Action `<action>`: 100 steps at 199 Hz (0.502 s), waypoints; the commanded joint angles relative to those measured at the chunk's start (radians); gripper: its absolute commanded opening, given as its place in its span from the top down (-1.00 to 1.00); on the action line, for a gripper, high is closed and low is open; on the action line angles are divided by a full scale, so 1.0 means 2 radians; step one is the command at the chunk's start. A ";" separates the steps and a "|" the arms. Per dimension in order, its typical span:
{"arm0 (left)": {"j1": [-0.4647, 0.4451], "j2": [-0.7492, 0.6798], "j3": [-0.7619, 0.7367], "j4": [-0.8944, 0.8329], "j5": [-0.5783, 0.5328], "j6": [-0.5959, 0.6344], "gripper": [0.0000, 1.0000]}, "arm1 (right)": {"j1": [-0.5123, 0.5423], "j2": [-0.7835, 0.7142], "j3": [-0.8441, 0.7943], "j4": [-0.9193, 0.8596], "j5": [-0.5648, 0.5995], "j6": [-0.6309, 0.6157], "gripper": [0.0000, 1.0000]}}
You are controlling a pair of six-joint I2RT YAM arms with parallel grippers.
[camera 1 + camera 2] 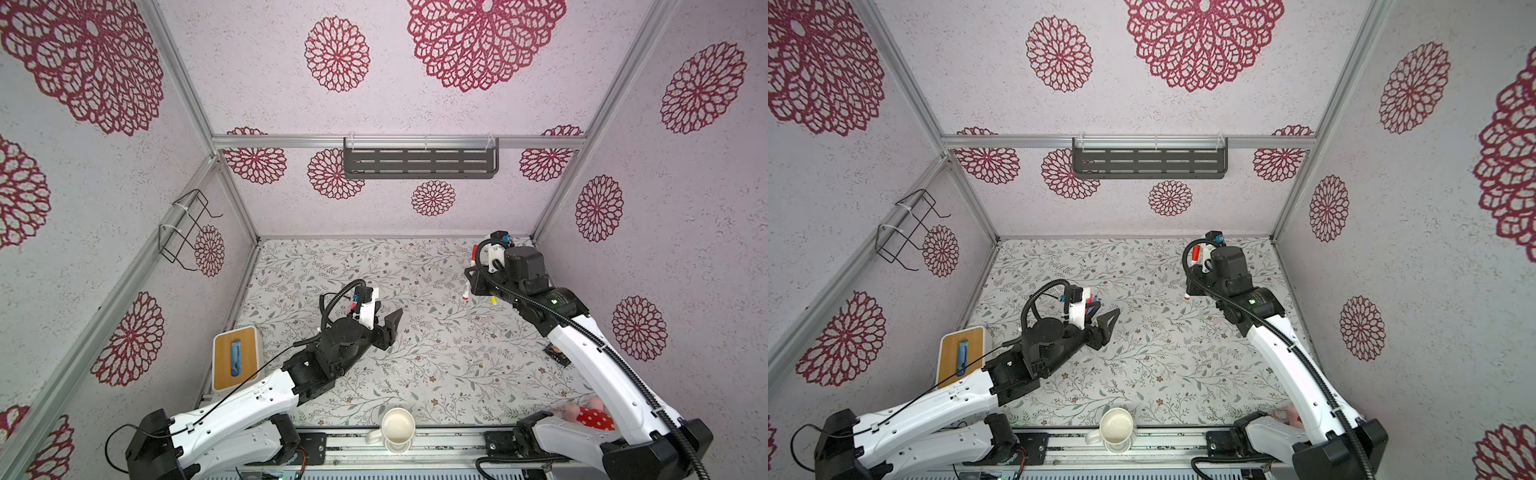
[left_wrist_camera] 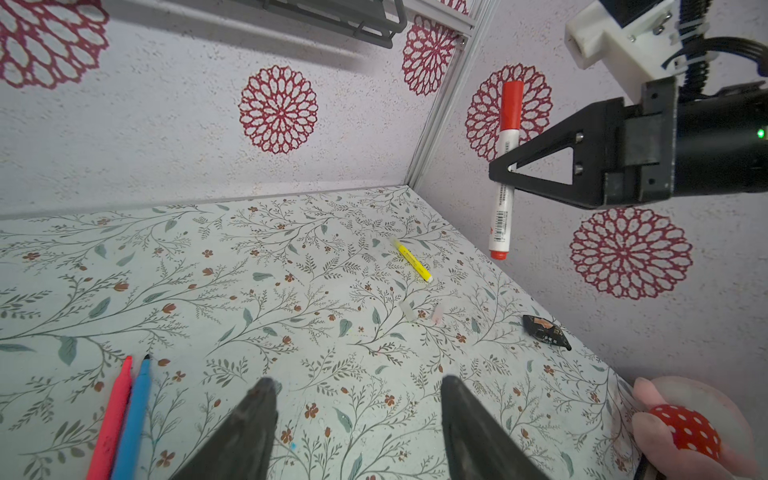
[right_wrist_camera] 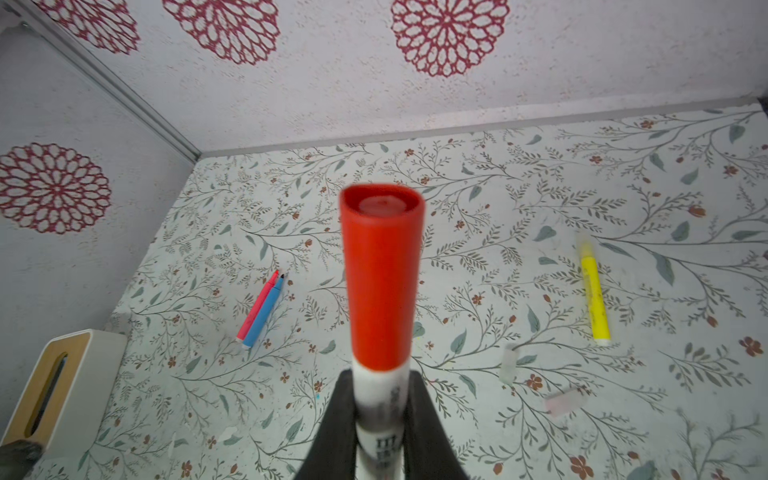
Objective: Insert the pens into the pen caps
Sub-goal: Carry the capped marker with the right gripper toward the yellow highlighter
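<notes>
table point(image 2: 208, 291): busy floral print, clear bits easy to lose on it

right gripper point(image 1: 471, 276): right of centre in a top view, clamped on white-and-red pen point(image 2: 508, 143), upright, off table, red cap point(image 2: 512, 106) looks seated

left gripper point(image 1: 395, 328): left of centre, jaws apart, empty

pink pen point(image 3: 257, 305) + blue pen point(image 3: 266, 316): touching, bare tips, below left wrist

yellow pen point(image 3: 594, 295): flat by right arm

clear caps point(image 3: 508, 363): two, near yellow pen

my take: park capped pen away from clear caps, no nudging them
</notes>
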 commanded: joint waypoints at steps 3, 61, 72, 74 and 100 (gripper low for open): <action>-0.002 -0.003 0.013 -0.013 -0.011 -0.001 -0.29 | -0.010 0.024 0.031 -0.038 0.035 -0.026 1.00; -0.002 -0.012 0.004 -0.031 -0.012 -0.011 -0.28 | -0.038 0.081 0.048 -0.051 0.045 -0.052 1.00; -0.002 -0.017 -0.001 -0.031 -0.015 -0.013 -0.28 | -0.042 0.092 0.052 -0.055 0.050 -0.053 1.00; -0.002 -0.018 -0.002 -0.031 -0.015 -0.013 -0.28 | -0.042 0.094 0.054 -0.055 0.051 -0.053 1.00; -0.002 -0.026 -0.012 -0.031 -0.017 -0.017 -0.28 | -0.050 0.125 0.072 -0.070 0.054 -0.058 1.00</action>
